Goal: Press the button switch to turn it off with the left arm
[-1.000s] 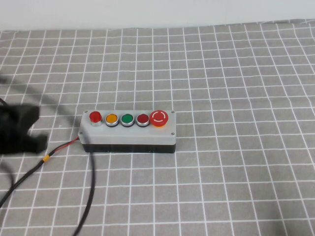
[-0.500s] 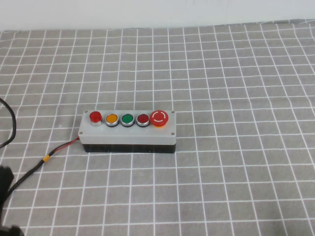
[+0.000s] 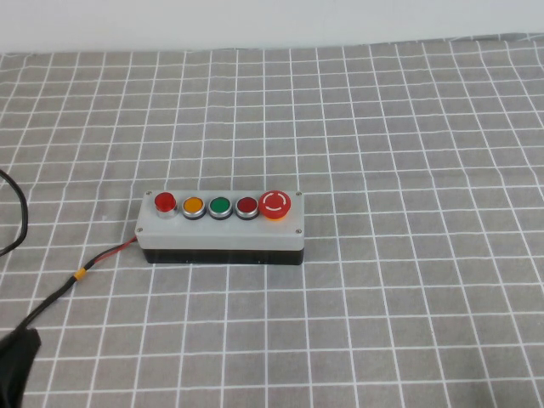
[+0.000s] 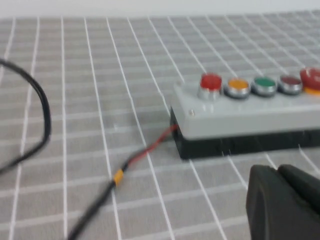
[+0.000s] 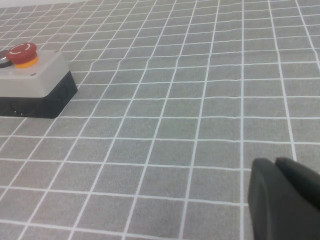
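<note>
A grey gridded cloth (image 3: 408,127) is covering the table, and the button switch box (image 3: 221,228) is sitting near its middle, its cable (image 3: 59,293) trailing toward the robot's left. It looks rigid, light enough to skid, so a push is best coming straight down on a button cap (image 3: 164,202). The left gripper (image 4: 280,200) is hanging low just beside the box's cable end; the right gripper (image 5: 282,197) is parked well apart; both pincers are pressed together
</note>
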